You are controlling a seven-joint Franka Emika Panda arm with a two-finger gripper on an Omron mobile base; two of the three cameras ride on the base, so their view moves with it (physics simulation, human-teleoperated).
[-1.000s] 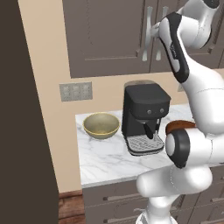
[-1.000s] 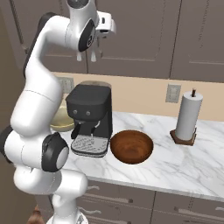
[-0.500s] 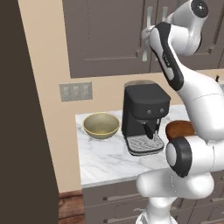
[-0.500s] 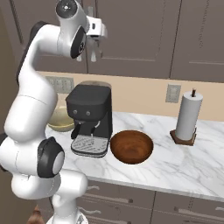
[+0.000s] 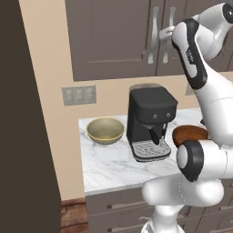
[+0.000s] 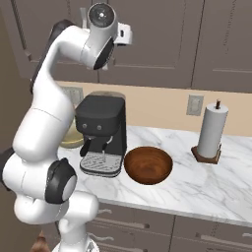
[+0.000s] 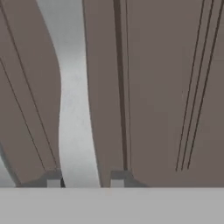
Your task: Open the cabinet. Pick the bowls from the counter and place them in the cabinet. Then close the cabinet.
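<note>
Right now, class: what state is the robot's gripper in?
Gripper: open around the cabinet's curved silver handle, a fingertip on each side; the doors look shut.

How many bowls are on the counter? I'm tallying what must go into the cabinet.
2: a pale olive-yellow bowl left of the coffee machine, a reddish-brown bowl to its right.

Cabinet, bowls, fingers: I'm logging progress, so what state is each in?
cabinet: both doors shut
handle: between the fingers, not clamped
olive bowl: upright on the counter, empty
wooden bowl: upright on the counter, empty
</note>
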